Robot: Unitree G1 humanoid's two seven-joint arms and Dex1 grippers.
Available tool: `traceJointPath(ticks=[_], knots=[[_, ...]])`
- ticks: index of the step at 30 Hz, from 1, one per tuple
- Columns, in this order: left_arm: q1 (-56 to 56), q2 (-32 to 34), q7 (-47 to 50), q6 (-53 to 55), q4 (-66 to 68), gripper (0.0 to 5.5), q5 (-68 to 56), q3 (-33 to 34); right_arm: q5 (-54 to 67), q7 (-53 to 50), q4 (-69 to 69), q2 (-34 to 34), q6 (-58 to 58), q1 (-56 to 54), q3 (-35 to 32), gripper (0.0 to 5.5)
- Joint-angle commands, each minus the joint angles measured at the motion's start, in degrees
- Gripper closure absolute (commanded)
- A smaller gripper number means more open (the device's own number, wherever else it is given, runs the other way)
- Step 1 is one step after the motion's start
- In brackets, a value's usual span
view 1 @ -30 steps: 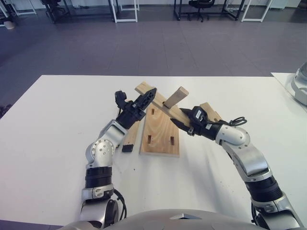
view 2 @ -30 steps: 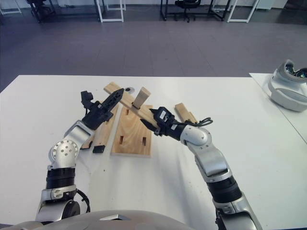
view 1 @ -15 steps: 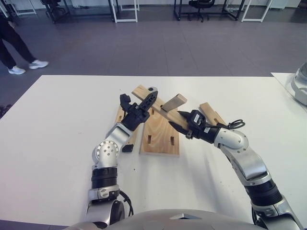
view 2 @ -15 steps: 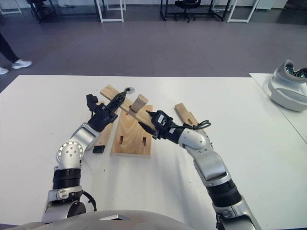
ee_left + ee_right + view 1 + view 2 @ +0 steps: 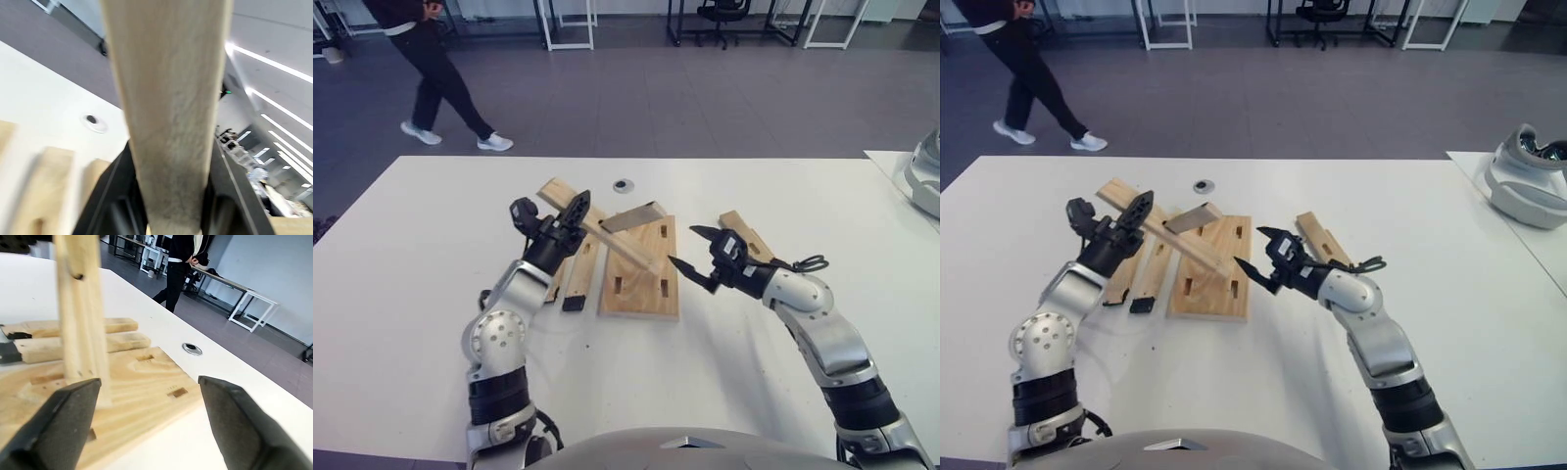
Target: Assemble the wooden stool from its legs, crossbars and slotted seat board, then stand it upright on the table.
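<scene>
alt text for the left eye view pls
The left gripper holds a wooden leg slanted, its lower end on the slotted seat board lying flat on a white table. The right gripper is open beside the board's right edge; more wooden parts lie alongside.

**Left wrist view.** The leg-and-crossbar piece, clamped in the left gripper, is blurred and runs off the frame at both ends. It is between that gripper's fingers.

**Eye views.** The left gripper and its arm cover parts of the loose pieces beneath it. The loose leg behind the spread-fingered right gripper is partly hidden. It cannot be told whether the held piece's far end sits in a slot of the seat board. A small black object near the left gripper and a round disc beyond it are too small to identify.
</scene>
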Motion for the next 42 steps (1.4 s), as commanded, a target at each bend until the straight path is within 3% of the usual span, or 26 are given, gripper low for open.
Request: traceJointPath(ticks=[1, 4, 13, 20, 29, 39, 42], knots=[[3.46, 3.78, 9.09, 4.47, -9.22, 4.49, -0.15, 2.55, -0.54, -2.4, -0.18, -0.57, 0.78, 3.12, -2.54, 1.81], [4.54, 6.17, 14.01, 7.13, -12.07, 4.49, -1.44, 4.51, -1.12, -4.08, -0.05, 0.13, 0.75, 4.73, -2.62, 1.81], [5.8, 5.14, 22.99, 9.58, -12.56, 4.49, -7.02, 4.5, -1.91, -6.99, 0.08, 1.54, 0.11, 6.89, -1.2, 1.81], [5.41, 4.99, 25.05, 8.27, -12.73, 4.49, -6.61, 1.05, -2.66, -7.37, 0.87, 2.49, -0.1, 6.51, -0.62, 1.81], [4.58, 9.38, 27.78, 8.21, -17.71, 4.49, 8.54, -9.53, -8.12, -8.1, 6.81, 0.68, -0.42, 5.1, 2.48, 1.81], [8.99, 12.35, 15.35, -4.45, -12.14, 4.49, 29.21, -26.9, -8.62, -4.66, 9.76, -0.24, -0.86, 2.8, 2.52, 1.81], [9.66, 11.09, 12.0, -6.89, -7.83, 4.49, 31.63, -29.25, -8.68, -3.99, 10.81, -0.51, -1.09, 1.78, 2.19, 1.81]])
